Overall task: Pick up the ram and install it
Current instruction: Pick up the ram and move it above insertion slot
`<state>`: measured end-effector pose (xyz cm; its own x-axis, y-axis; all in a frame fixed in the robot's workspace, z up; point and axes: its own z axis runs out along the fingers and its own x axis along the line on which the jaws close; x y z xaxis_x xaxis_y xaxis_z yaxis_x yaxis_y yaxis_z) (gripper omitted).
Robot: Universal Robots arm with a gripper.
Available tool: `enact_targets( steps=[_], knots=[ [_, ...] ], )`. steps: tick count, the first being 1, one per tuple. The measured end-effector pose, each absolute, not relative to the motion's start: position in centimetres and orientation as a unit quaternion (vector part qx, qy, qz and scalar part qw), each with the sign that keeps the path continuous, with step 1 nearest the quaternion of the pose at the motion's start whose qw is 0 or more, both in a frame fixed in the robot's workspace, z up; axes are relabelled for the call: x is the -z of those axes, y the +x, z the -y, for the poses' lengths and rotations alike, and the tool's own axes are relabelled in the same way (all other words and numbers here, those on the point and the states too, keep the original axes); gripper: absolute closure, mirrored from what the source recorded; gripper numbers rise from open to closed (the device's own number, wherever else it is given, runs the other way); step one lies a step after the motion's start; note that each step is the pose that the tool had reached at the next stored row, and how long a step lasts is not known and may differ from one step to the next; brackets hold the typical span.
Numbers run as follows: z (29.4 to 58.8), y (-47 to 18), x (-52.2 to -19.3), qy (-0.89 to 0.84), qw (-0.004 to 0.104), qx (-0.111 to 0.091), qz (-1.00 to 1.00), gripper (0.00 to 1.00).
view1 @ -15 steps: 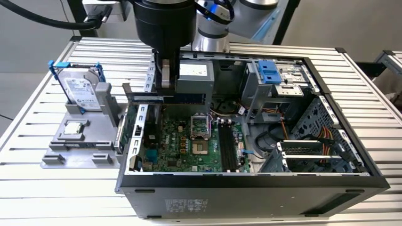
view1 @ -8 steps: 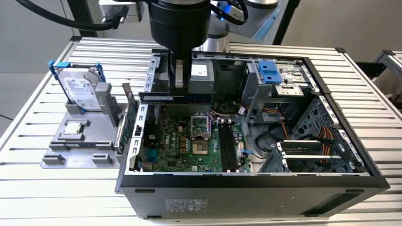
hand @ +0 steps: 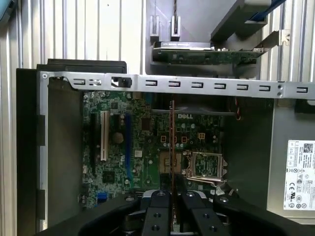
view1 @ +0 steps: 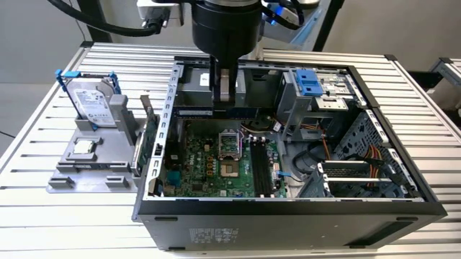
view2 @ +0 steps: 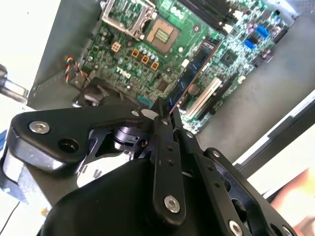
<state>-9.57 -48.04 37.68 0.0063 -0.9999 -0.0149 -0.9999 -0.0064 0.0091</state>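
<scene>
The ram (view1: 216, 113) is a thin dark blue stick that hangs level over the back part of the open computer case (view1: 288, 208), above the green motherboard (view1: 209, 162). My gripper (view1: 226, 102) comes straight down from above and is shut on the stick's middle. In the second wrist view the ram (view2: 197, 64) runs out from between the black fingers (view2: 162, 147). In the first wrist view the ram (hand: 172, 142) shows edge-on as a thin line above the board, held by the gripper (hand: 172, 191). The long black memory slots (view1: 259, 167) lie on the board nearer the case front.
On the exterior view's left, a grey fixture (view1: 72, 181) holds a hard drive (view1: 94, 102), a small silver chip (view1: 85, 145) and an upright green card (view1: 148, 140). Inside the case are the processor socket (view1: 229, 143), a drive cage with a blue clip (view1: 316, 81) and loose cables (view1: 360, 156).
</scene>
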Motion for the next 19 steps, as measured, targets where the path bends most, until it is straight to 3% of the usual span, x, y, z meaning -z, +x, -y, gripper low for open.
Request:
enact_targets(
  steps=[19],
  knots=[
    [48.0, -4.1, -37.7, -0.706, 0.000, -0.010, -0.708, 1.00]
  ],
)
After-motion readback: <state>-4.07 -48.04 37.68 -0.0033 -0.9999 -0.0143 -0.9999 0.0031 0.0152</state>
